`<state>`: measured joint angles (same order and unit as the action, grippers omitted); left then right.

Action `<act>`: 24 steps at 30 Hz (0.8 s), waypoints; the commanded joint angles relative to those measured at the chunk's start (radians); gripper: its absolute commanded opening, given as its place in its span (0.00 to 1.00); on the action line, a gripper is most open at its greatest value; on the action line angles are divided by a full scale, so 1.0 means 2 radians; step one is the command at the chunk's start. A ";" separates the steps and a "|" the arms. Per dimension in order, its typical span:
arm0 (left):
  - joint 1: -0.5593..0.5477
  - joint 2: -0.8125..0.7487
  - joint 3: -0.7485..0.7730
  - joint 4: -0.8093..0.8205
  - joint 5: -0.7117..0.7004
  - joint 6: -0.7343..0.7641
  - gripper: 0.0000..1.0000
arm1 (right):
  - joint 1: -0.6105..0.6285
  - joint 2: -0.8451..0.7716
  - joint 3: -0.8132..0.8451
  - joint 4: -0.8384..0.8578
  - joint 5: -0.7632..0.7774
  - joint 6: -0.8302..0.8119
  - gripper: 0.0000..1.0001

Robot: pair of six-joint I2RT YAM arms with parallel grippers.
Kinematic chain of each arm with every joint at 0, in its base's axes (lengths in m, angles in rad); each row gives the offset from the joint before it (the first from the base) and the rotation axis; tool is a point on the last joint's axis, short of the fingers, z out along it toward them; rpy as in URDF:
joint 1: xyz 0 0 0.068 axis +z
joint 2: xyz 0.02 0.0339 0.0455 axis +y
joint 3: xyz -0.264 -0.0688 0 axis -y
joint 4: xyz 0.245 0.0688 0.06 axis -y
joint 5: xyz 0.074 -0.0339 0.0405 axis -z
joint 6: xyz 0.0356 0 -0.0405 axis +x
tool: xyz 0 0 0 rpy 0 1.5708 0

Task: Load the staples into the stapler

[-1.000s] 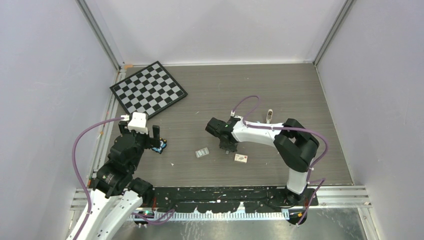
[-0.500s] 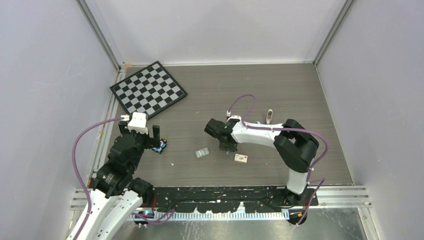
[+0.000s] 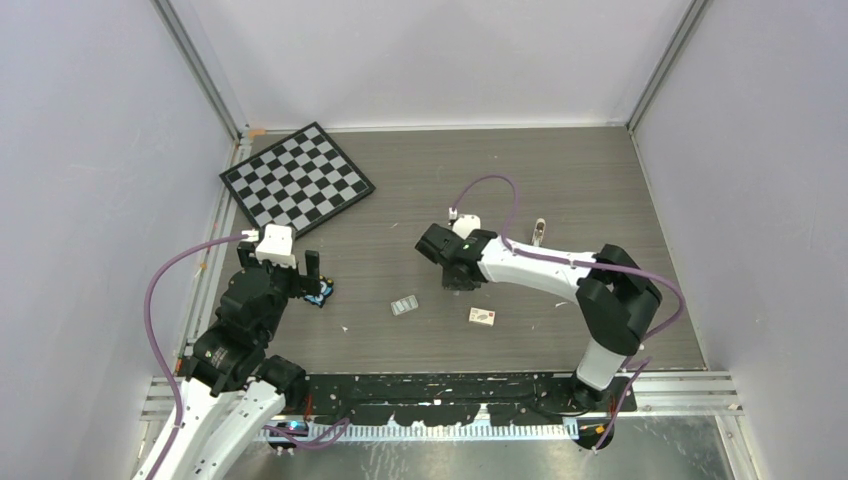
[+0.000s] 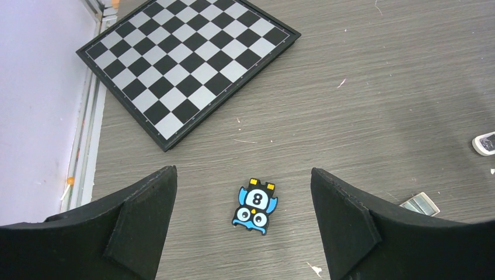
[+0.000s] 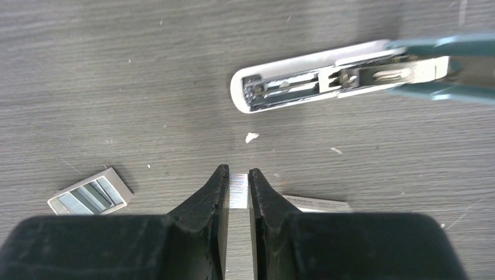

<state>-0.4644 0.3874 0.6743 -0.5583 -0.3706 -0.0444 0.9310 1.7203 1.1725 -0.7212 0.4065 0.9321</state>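
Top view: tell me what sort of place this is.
Likely a robot lab cell: plain walls box in a table, two arms bolted at its edge, odd props like a chessboard and stapler.

staples (image 5: 238, 191) near stapler (image 5: 292, 88), seemingly apart

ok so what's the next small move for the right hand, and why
Probably carry the strip over to the stapler and line it up with the open channel. In the right wrist view the right hand is shut on the staples, a silvery strip between its fingers. The stapler lies open just ahead and to the right, its metal channel facing up, apart from the strip.
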 commanded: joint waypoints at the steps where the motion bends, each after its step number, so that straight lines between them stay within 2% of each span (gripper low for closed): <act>1: 0.001 -0.001 0.000 0.022 0.003 -0.001 0.85 | -0.023 -0.050 0.021 -0.009 0.033 -0.056 0.20; 12: 0.001 0.000 0.000 0.022 0.004 -0.001 0.85 | -0.151 -0.149 0.039 -0.031 0.056 -0.167 0.20; 18: 0.001 0.003 0.001 0.021 0.005 -0.001 0.86 | -0.221 -0.176 0.045 -0.037 0.061 -0.205 0.20; 19: 0.001 0.003 0.001 0.021 0.005 -0.001 0.86 | -0.233 -0.179 0.044 -0.037 0.063 -0.211 0.20; 20: 0.001 0.004 0.001 0.020 0.004 -0.001 0.95 | -0.242 -0.181 0.043 -0.036 0.063 -0.216 0.20; 21: 0.001 0.004 0.001 0.020 0.004 -0.001 0.99 | -0.252 -0.183 0.041 -0.035 0.063 -0.221 0.20; 24: 0.001 0.004 0.001 0.020 0.004 -0.001 1.00 | -0.285 -0.187 0.033 -0.028 0.061 -0.235 0.20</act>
<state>-0.4644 0.3897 0.6743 -0.5583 -0.3664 -0.0444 0.4221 1.3842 1.2320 -0.7902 0.5014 0.5274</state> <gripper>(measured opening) 0.992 0.202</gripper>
